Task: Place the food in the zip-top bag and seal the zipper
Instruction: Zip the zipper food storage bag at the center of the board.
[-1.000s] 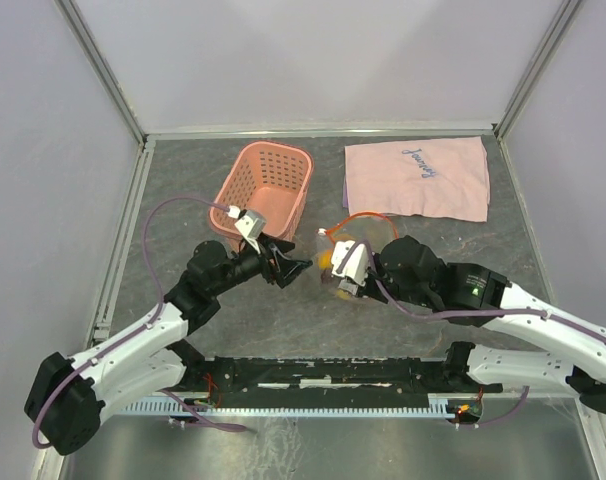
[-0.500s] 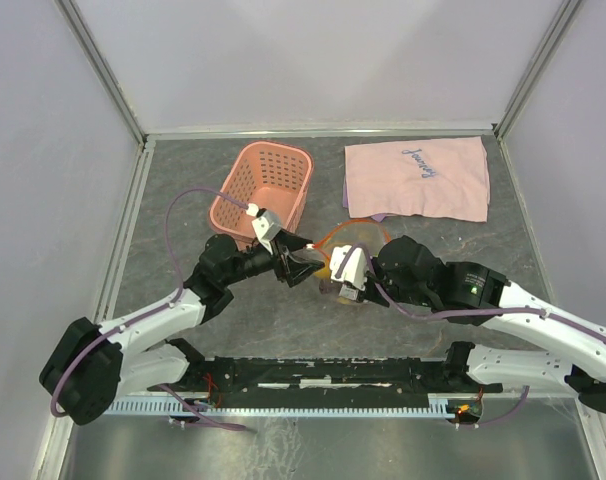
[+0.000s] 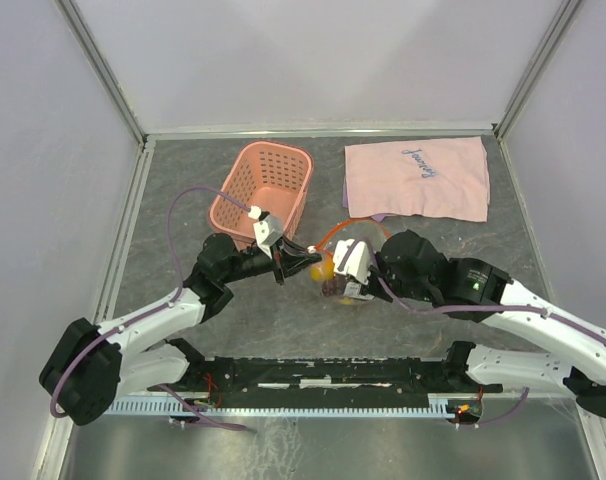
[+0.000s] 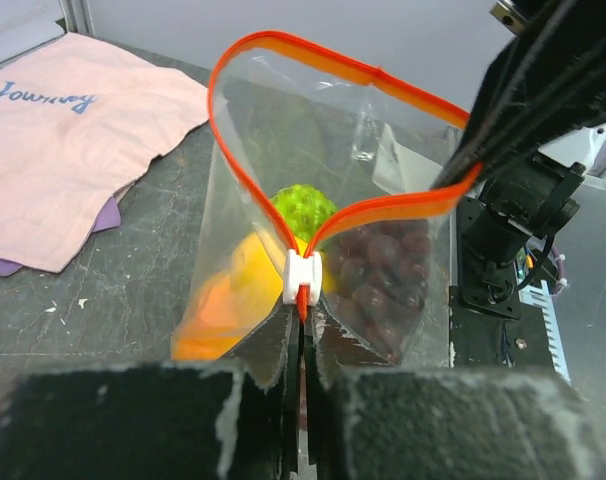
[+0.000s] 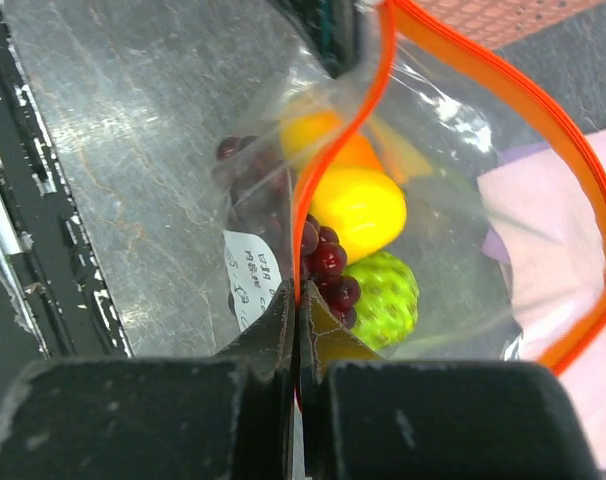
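Our left gripper [image 4: 302, 335] is squeezed tight on the white end of the zipper [image 4: 383, 207]. Our right gripper [image 5: 297, 315] pinches the zipper's other side. We see the zip-top bag [image 4: 283, 140] between them, mouth wide, food [image 5: 358, 212] inside

Left gripper [image 4: 301, 330] and right gripper [image 5: 296, 320] pinch and block the zip-top bag's [image 4: 233, 200] two sides; pink basket [image 3: 263, 190] beyond-left; pink cloth [image 3: 418, 178] beyond-right; near side open.

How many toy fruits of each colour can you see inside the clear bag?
Yellow fruit: 1
Orange fruit: 1
Green bumpy fruit: 1
Purple grapes: 1 bunch
Total: 4 visible in the bag; others may be hidden behind them.
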`<state>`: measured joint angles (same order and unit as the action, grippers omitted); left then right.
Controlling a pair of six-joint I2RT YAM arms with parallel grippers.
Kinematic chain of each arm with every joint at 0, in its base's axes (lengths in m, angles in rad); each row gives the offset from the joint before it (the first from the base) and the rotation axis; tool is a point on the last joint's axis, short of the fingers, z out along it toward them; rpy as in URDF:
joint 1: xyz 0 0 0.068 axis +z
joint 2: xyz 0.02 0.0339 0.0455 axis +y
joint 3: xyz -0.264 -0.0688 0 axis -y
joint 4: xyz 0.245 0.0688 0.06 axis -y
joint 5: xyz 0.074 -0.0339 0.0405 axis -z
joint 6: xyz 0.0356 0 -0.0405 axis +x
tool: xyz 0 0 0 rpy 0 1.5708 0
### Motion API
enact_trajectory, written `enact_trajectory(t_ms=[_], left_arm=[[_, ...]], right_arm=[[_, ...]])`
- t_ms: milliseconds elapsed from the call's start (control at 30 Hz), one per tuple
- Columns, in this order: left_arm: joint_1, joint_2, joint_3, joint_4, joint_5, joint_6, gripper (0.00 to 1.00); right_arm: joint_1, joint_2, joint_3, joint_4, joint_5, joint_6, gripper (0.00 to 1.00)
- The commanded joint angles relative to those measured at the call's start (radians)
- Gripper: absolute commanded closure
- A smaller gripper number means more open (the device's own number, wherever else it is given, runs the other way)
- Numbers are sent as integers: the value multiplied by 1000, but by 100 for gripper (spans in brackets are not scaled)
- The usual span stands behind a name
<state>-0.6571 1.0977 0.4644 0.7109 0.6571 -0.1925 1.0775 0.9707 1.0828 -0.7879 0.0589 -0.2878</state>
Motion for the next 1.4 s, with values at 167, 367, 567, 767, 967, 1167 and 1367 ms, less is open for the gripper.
enact_trajectory(t_ms=[167,367,567,767,967,1167,1367], left_arm=[[-9,-93,79,-76,-52,-36,97],[-57,-108,153,-228,-121,-1,97],[-104,-132,188,-331,-179,59,97],[-143,-138,213,-383,-202,103,97],[-153,-143,215,-388,-207,116,97],[-161,-151,216,-386,-211,121,97],[-163,-145,223,-387,-219,117,97]], right_arm=[[-150,8,103,10,-95,-24,87],[-190,49,214,-37,-272,-74,58],[-198,169,354,-93,-387,-151,54],[-228,295,483,-159,-568,-295,50],[-260,424,601,-218,-640,-363,51],[-289,468,593,-232,-721,-401,52],[-298,485,584,-230,-764,-406,52]])
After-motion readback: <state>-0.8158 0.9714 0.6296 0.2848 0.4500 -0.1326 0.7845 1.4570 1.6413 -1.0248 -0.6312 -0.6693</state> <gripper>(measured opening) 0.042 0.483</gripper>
